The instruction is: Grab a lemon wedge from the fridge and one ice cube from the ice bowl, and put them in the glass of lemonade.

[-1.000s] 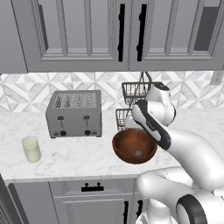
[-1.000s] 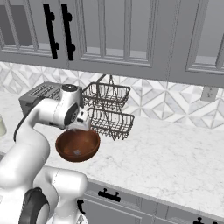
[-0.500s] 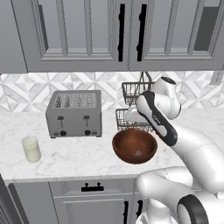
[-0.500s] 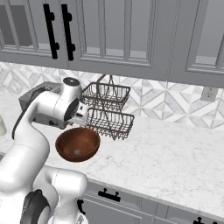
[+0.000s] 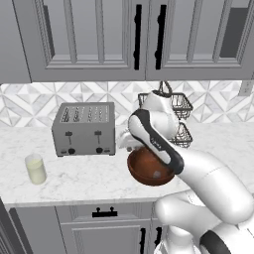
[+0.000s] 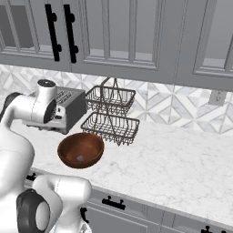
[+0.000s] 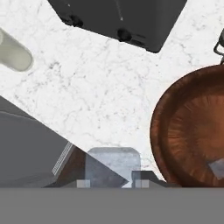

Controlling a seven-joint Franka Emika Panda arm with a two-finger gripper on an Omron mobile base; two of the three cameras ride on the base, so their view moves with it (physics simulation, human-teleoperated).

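My gripper point(image 7: 111, 181) is shut on a pale grey ice cube point(image 7: 113, 162), held above the marble counter just left of the ice bowl point(image 7: 192, 131). The reddish-brown ice bowl point(image 5: 149, 169) point(image 6: 81, 149) stands near the counter's front edge, and another ice cube point(image 7: 216, 168) point(image 6: 80, 158) lies inside it. The glass of lemonade point(image 5: 35, 168) point(image 7: 13, 54) stands further left, in front of the toaster's left end. My arm reaches over the bowl towards the toaster. The lemon wedge and the fridge are out of view.
A grey four-slot toaster point(image 5: 84, 129) point(image 7: 118, 17) sits against the backsplash. A two-tier wire basket point(image 6: 111, 116) stands behind the bowl. Upper cabinets with black handles point(image 5: 138, 34) hang above. Bare marble point(image 6: 182, 164) stretches to the right.
My hand has swung left, from over the bowl to the counter between bowl and toaster, with the ice cube in its grip. Bowl, glass and toaster have stayed put.
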